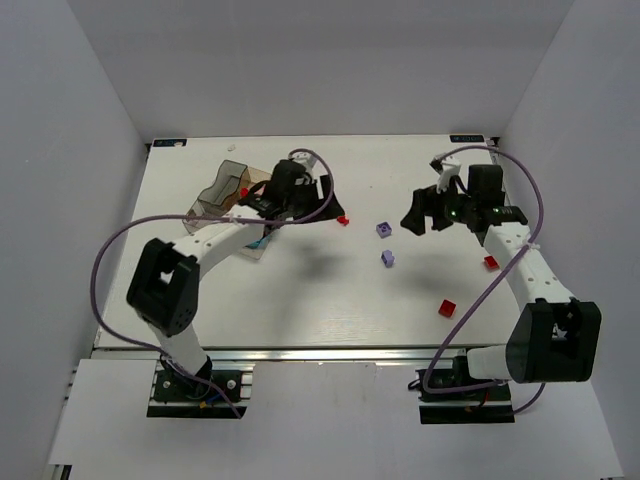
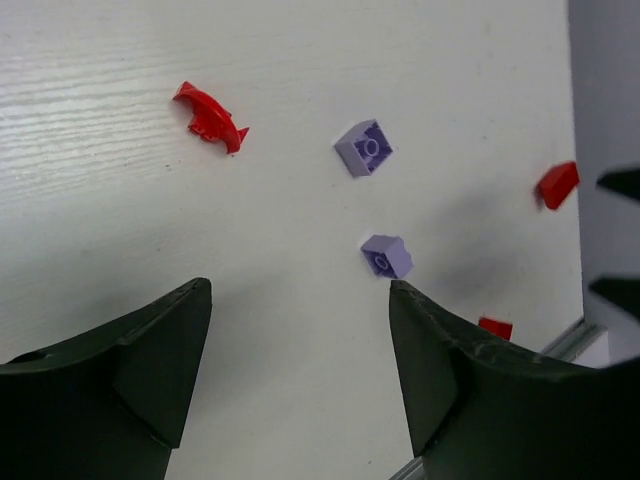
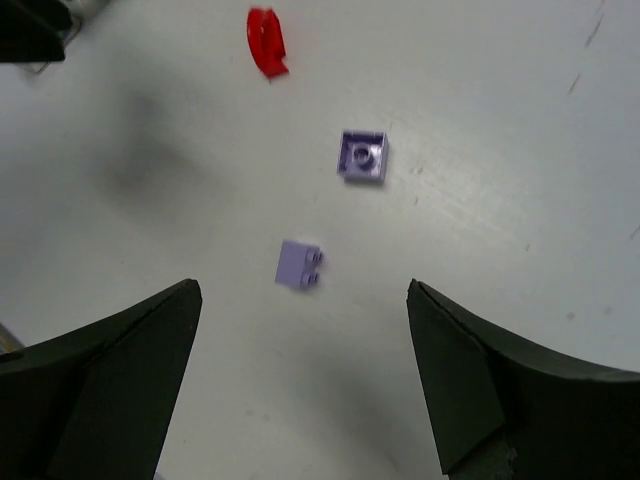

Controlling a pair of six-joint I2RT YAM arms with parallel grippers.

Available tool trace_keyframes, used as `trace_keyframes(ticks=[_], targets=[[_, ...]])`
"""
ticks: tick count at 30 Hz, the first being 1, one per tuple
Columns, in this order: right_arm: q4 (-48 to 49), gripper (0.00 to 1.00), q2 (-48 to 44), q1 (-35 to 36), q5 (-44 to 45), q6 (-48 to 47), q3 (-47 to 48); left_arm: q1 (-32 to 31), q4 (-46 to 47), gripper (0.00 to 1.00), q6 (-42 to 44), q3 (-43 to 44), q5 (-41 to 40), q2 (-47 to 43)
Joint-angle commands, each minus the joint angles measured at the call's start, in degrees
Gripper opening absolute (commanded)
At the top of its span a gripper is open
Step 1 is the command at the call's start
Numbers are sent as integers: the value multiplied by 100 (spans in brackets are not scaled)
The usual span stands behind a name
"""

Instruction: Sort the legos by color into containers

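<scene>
Two light purple legos lie mid-table, one farther back point(image 1: 384, 229) and one nearer point(image 1: 387, 258). A red curved piece point(image 1: 342, 220) lies left of them. Two red legos point(image 1: 491, 262) point(image 1: 447, 307) lie at the right. The clear tray point(image 1: 222, 190) stands at the back left with a red lego point(image 1: 243, 190) in it. My left gripper point(image 1: 325, 205) is open and empty beside the tray. Its view shows the red piece point(image 2: 210, 115) and both purple legos point(image 2: 365, 148) point(image 2: 387, 256). My right gripper point(image 1: 415, 215) is open and empty, right of the purple legos point(image 3: 363, 157) point(image 3: 299, 266).
A cyan lego point(image 1: 262, 242) shows at the tray's near edge under the left arm. Purple cables loop over both arms. Grey walls close off the table's left, back and right sides.
</scene>
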Motion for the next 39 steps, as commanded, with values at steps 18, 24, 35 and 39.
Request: trace_keyframes(ticks=[18,24,35,39], targets=[[107,84,-1274,-1332,-1128,486,-707,-752,-3809,80,-2229,4864,-3287,3657],[168,84,-1336,-1516,-1304,468,-777,-752,-3624,73,-2238,5110,-3138,4044],[186,82,-1362,-1737,-1603,494,-900,-752,-3290,6,-2230,4742,-3146,3844],[133,77,-1318,-1781,-1761,416,-962,-682,-3238,0,-1782,4505,-3348,3203]])
